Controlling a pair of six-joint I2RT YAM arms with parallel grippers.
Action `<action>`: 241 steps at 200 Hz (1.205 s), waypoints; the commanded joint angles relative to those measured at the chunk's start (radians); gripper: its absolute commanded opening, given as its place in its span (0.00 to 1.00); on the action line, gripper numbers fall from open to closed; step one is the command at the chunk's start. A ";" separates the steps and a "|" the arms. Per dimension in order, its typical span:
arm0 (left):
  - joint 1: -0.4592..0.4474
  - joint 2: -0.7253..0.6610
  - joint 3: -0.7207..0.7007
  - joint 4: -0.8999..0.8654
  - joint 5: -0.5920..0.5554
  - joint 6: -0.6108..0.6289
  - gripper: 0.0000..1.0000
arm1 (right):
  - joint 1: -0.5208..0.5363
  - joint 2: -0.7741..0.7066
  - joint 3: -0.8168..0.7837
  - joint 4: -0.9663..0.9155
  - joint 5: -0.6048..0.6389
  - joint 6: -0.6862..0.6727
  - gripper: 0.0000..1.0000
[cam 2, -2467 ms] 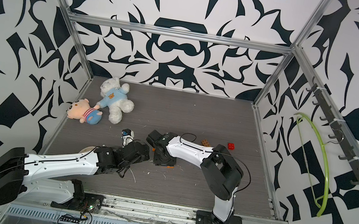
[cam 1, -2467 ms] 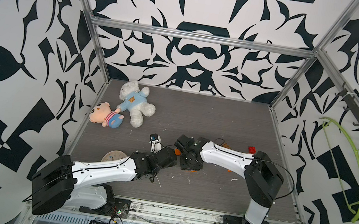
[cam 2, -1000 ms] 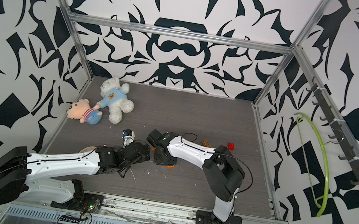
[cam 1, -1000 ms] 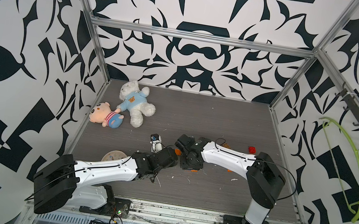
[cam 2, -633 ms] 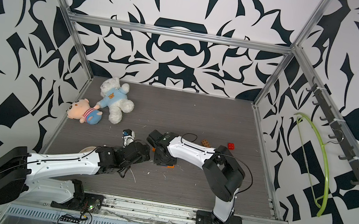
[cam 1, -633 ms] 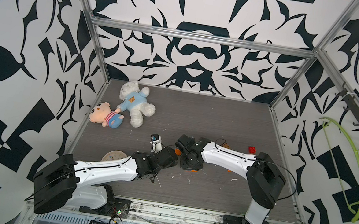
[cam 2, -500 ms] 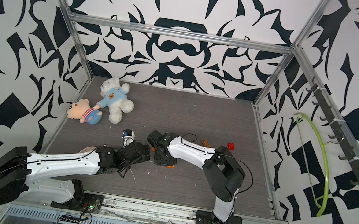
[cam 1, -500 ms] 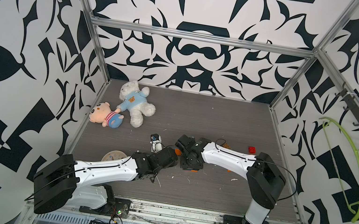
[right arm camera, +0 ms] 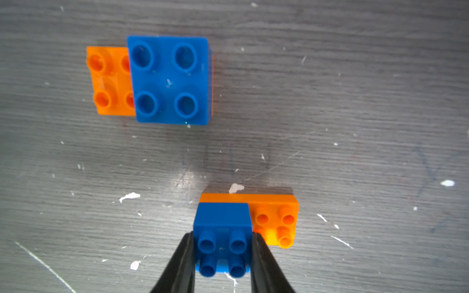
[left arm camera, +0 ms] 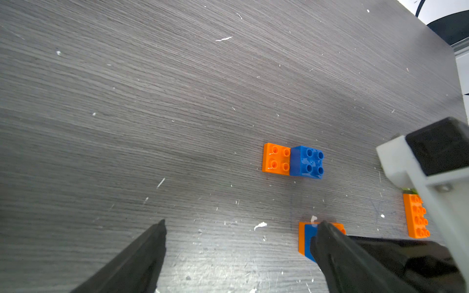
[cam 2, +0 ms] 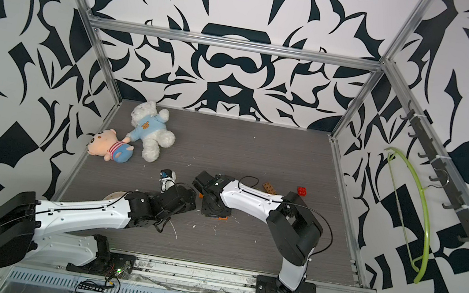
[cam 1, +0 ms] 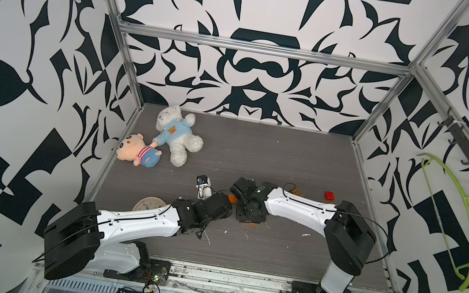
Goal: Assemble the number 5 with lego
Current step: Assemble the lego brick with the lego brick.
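Currently held: our right gripper (right arm camera: 222, 237) pinches the blue brick (right arm camera: 222, 218) on the orange brick (right arm camera: 276, 218), lower centre.
Left gripper (left arm camera: 242, 222): wide, empty.
Next: we should press straight down, studs aligned.

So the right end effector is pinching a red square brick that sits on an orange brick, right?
No, the brick is blue, not red. The right wrist view shows the right end effector pinching a blue square brick that sits on an orange brick.

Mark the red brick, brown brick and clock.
red brick (cam 1: 329, 195): in a top view, its studded top.
brown brick (cam 2: 270, 187): in a top view, its studded top.
clock (cam 1: 146, 203): in a top view, its cream face.
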 commanded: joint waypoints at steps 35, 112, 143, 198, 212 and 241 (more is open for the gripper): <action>0.001 0.003 0.025 -0.027 -0.013 -0.003 0.99 | 0.004 0.034 -0.022 -0.044 -0.009 0.001 0.24; 0.001 0.005 0.040 -0.033 -0.023 0.009 0.99 | 0.005 0.001 0.032 -0.058 0.007 -0.017 0.34; 0.000 0.003 0.039 -0.033 -0.017 0.008 0.99 | 0.004 -0.015 0.030 -0.056 0.006 -0.020 0.44; 0.001 -0.017 0.036 -0.035 -0.027 0.011 0.99 | 0.001 -0.095 0.027 -0.071 0.056 -0.017 0.53; 0.001 -0.020 0.039 -0.031 -0.022 0.016 0.99 | -0.016 -0.148 -0.001 -0.076 0.083 0.002 0.55; 0.001 -0.013 0.046 0.001 -0.006 0.041 0.99 | -0.079 -0.281 -0.077 -0.071 0.139 0.017 0.63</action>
